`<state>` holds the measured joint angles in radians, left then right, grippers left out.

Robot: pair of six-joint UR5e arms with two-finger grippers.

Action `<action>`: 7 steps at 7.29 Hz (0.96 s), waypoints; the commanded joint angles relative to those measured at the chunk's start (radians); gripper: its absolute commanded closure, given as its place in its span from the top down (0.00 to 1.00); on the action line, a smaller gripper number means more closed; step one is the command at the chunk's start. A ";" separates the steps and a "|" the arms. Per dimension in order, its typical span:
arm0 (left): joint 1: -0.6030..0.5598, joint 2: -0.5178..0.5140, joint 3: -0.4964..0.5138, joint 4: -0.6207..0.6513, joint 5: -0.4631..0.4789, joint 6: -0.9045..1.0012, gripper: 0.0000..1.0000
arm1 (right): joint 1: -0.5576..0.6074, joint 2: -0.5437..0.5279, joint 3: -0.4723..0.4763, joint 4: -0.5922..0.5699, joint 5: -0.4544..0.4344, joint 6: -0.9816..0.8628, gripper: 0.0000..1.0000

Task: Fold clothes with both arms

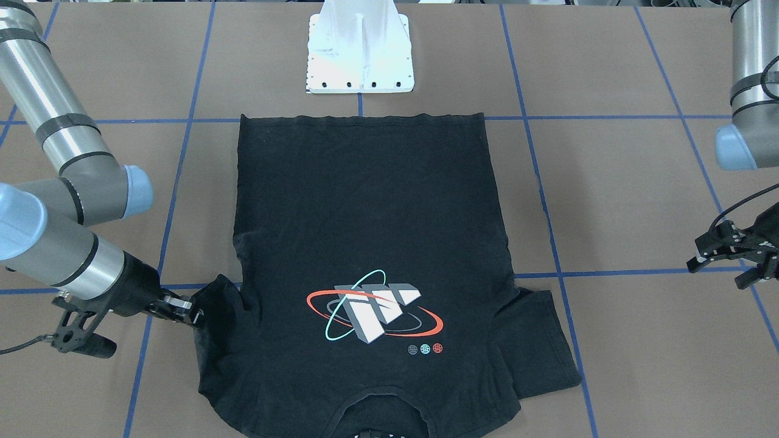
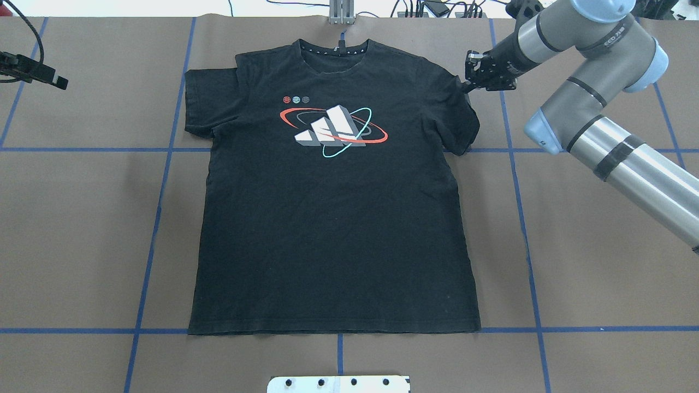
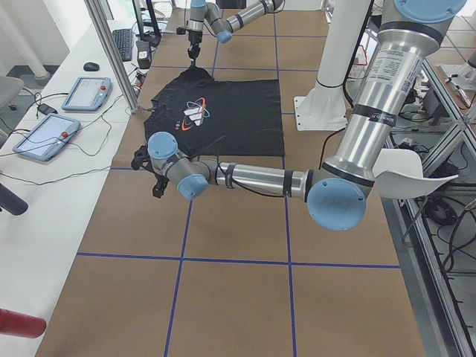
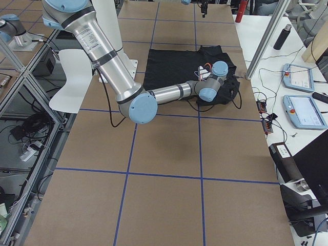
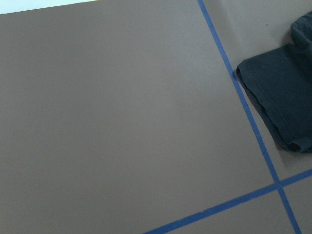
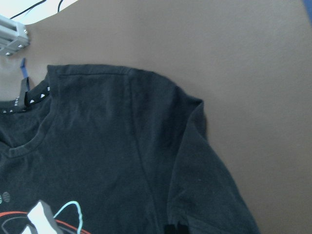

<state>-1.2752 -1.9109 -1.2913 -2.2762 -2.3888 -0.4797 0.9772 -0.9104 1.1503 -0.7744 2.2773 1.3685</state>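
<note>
T-shirt [image 2: 333, 218], black, logo up, spread flat mid-table; collar at the edge far from the robot, hem nearest the white base mount [image 1: 359, 55]. Right gripper [image 1: 193, 315] sits at the outer edge of the sleeve on its side. Its fingers look pressed together on a small pinch of sleeve cloth, which rises in a peak toward them. Left gripper [image 1: 718, 272] hangs with fingers spread over bare table, well apart from the opposite sleeve [image 5: 280, 102], which lies flat with one corner slightly turned under. Step in hand, as I read it: folding the right gripper's sleeve inward over the body, with that arm alone. To do it well, keep the left gripper clear while the right carries its sleeve inward. Take both layers of the cuff rather than a thin nip. Lift low and carry the sleeve over the body without dragging the torso off its square lie. Mind the wrinkles at the armpits. Surface: brown matt table covering [image 2: 600, 262], gridded with blue tape lines [image 2: 158, 218]; probably some grip on cotton. Room: side bench with two tablet-like controllers [image 4: 300, 77], a dark bottle [image 4: 281, 36], loose cables, aluminium posts.
</note>
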 commanded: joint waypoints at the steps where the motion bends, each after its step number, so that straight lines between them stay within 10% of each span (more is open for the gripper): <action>1: 0.004 -0.022 0.001 -0.002 0.002 -0.075 0.99 | -0.064 0.071 -0.020 0.001 -0.083 0.078 0.00; 7: 0.037 -0.054 0.020 -0.002 0.033 -0.080 0.99 | -0.130 0.290 -0.259 -0.085 -0.197 0.075 0.00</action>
<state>-1.2572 -1.9467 -1.2820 -2.2780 -2.3640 -0.5579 0.8672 -0.6536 0.9350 -0.8579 2.1132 1.4436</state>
